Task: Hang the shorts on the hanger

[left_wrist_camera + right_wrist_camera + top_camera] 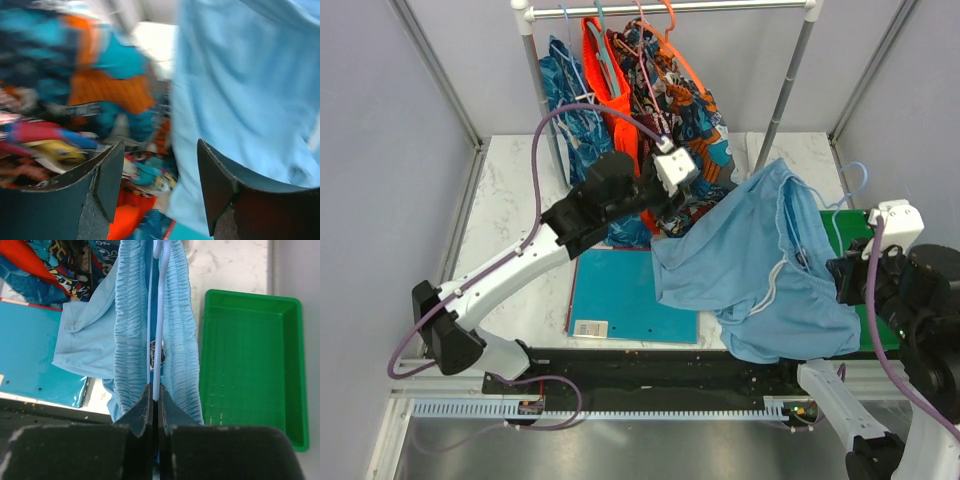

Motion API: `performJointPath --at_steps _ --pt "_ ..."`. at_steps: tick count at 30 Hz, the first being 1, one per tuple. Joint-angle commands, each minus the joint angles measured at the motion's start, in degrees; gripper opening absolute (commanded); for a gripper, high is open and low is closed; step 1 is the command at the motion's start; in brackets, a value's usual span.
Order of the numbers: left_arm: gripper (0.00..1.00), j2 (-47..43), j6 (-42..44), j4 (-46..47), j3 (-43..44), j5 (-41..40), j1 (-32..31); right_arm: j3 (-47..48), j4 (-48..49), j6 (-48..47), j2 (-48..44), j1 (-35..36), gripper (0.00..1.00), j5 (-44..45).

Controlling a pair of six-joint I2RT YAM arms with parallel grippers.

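Over the worktop (pixel 500 190), from above, the shorts (pixel 760 270) drape at the right side. Left wrist: the left claw (pixel 160 150) gapes wide, empty (shorts just beside). Right wrist: the right claw (pixel 155 400) pinches the hanger (pixel 159 330), waistband straddling its wire.

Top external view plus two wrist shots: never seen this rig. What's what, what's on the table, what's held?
The rig is a left arm and a right arm bolted at the near edge of the table, each ending in a two-finger gripper. The top external view looks down from above and behind them. Each wrist view comes from a camera on that arm, with its own fingers at the bottom. On the table lie a teal board and a green tray. Patterned and orange clothes hang from a rail at the back. The right gripper is shut on the pale blue hanger, with the light blue shorts hanging around its wire. The left gripper is open and holds nothing, close to the shorts.
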Motion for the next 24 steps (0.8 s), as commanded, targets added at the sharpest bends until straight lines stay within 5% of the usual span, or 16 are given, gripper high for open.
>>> performJointPath --at_steps 1,8,16,20,24 --pt "0.66 -7.7 12.5 1.0 -5.1 10.8 -7.9 3.0 1.7 -0.7 -3.6 -2.5 0.0 6.8" --pt "0.68 -4.8 13.4 -0.2 -5.0 10.8 -12.8 7.2 -0.2 -3.0 -3.5 -5.3 0.0 6.5" --pt "0.68 11.0 17.9 17.1 6.9 -2.3 -14.4 8.0 -0.6 -4.1 -2.1 -6.0 0.0 5.6" --pt "0.56 23.7 22.6 18.5 17.3 -10.2 -13.9 8.1 -0.5 -4.7 0.0 -5.9 0.0 4.9" --pt "0.48 25.7 20.9 18.2 18.5 -15.0 -9.0 9.6 -0.5 -5.4 4.4 -5.8 0.0 -0.3"
